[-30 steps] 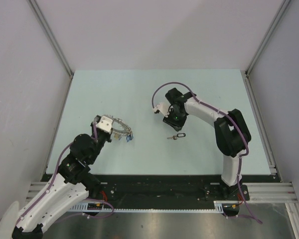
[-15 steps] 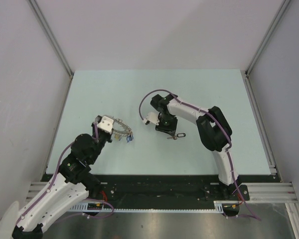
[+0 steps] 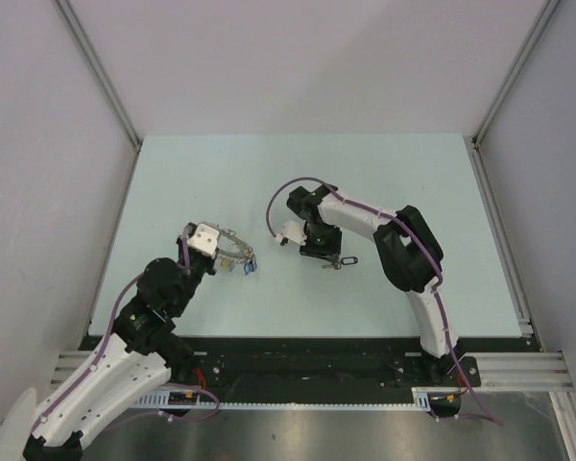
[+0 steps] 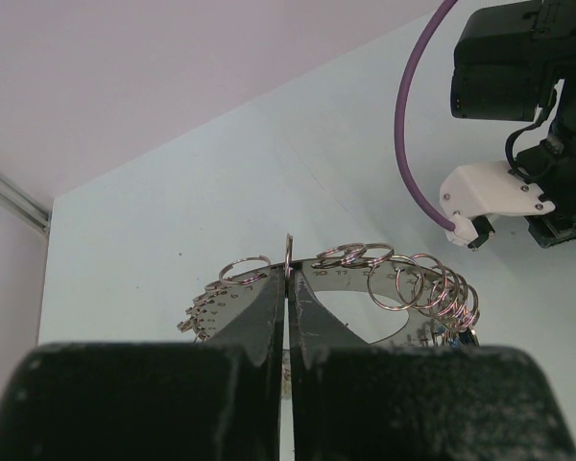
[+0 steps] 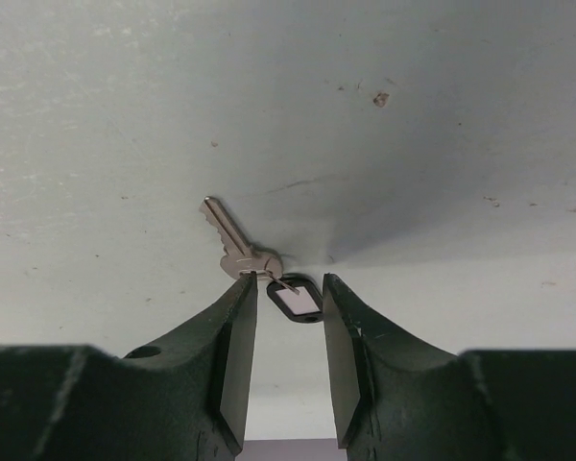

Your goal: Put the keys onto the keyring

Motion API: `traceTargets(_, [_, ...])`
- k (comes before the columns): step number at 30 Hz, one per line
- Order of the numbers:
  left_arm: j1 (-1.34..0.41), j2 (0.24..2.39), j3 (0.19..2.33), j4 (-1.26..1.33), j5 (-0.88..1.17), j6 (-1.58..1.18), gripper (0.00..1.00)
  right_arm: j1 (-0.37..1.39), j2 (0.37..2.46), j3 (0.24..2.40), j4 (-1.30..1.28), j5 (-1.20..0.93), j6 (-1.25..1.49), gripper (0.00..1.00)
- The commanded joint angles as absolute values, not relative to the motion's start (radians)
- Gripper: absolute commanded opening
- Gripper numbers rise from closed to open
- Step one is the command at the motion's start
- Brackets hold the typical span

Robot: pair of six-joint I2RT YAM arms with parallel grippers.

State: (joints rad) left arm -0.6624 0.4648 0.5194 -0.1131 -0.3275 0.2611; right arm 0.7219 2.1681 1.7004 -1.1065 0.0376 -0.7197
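Now: loose key (image 5: 232,245) straddled by the right hand (image 5: 288,285), keyring (image 4: 346,271) pinched in the left hand (image 4: 288,288)

On the right wrist view, the right hand's fingers are seen held apart, low over the pale surface (image 3: 221,173). The silver key lies flat between and just beyond their tips, with its blade pointing away to the upper left. Its dark-rimmed tag (image 5: 295,298) sits in the gap between the two fingers. Neither finger can be seen touching it.

From above, this key is found near the middle of the surface, just beside the right hand and well apart from the keyring.

The left hand is closed, its fingers pressed together on a thin edge of the keyring, which is held up off the surface at the left. A row of small silver rings (image 4: 418,283) is strung along the keyring's arc. Blue key heads (image 3: 249,261) are seen hanging at its right end.
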Motion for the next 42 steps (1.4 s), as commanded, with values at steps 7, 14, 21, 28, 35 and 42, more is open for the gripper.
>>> traceTargets(7, [-0.655, 0.463, 0.531, -0.011, -0.316, 0.253, 0.01, 0.724, 2.204, 1.75, -1.138, 0.052, -0.739, 0.32])
traceTargets(14, [-0.655, 0.465, 0.531, -0.011, -0.313, 0.253, 0.02, 0.726, 2.203, 1.766, -1.157, 0.046, -0.726, 0.2])
traceTargets(21, [-0.655, 0.463, 0.532, -0.012, -0.311, 0.255, 0.02, 0.726, 2.18, 1.77, -1.17, 0.043, -0.713, 0.05])
traceTargets(28, [-0.655, 0.465, 0.531, -0.012, -0.313, 0.255, 0.02, 0.723, 2.143, 1.766, -1.178, 0.026, -0.696, 0.0])
traceTargets(35, [-0.655, 0.463, 0.531, -0.011, -0.318, 0.256, 0.02, 0.723, 1.996, 1.651, -1.037, 0.069, -0.634, 0.0])
traceTargets(42, [-0.657, 0.462, 0.526, -0.006, -0.327, 0.256, 0.02, 0.738, 1.72, 1.372, -0.7, 0.179, -0.542, 0.0])
